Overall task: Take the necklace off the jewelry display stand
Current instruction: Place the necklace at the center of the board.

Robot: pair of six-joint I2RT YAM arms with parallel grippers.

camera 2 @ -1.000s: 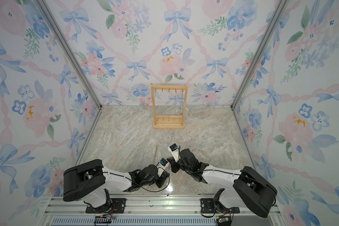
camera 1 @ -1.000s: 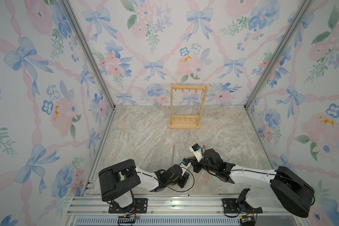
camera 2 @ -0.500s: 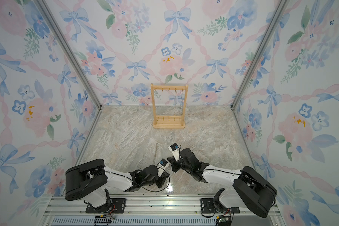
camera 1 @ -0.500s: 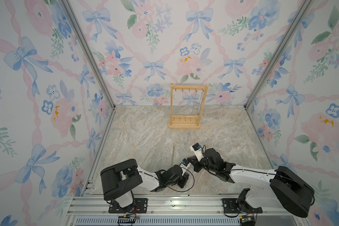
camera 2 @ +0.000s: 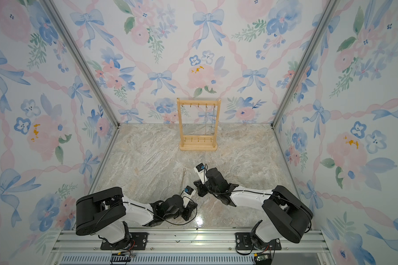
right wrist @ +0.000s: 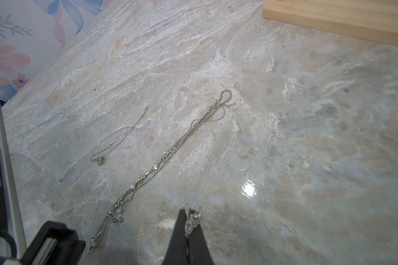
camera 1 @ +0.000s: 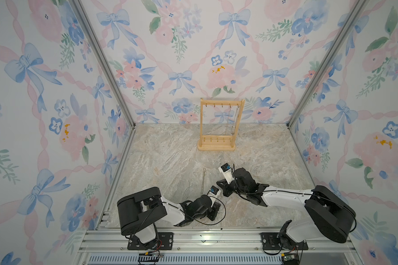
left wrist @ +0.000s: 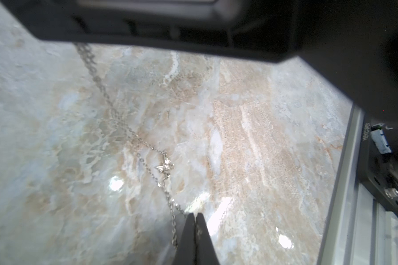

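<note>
Stand (right wrist: 336, 20) well beyond right pincer (right wrist: 189, 214)

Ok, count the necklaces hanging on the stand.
2: first necklace and second necklace side by side, hanging from the stand's top bar near one upright. Finer ones may go unseen.

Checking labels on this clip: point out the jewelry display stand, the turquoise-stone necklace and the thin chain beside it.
jewelry display stand (camera 1: 216, 148): in a top view, flat base.
turquoise-stone necklace (right wrist: 155, 165): right wrist view, a stone link midway.
thin chain (right wrist: 122, 135): right wrist view, mid-length.
</note>
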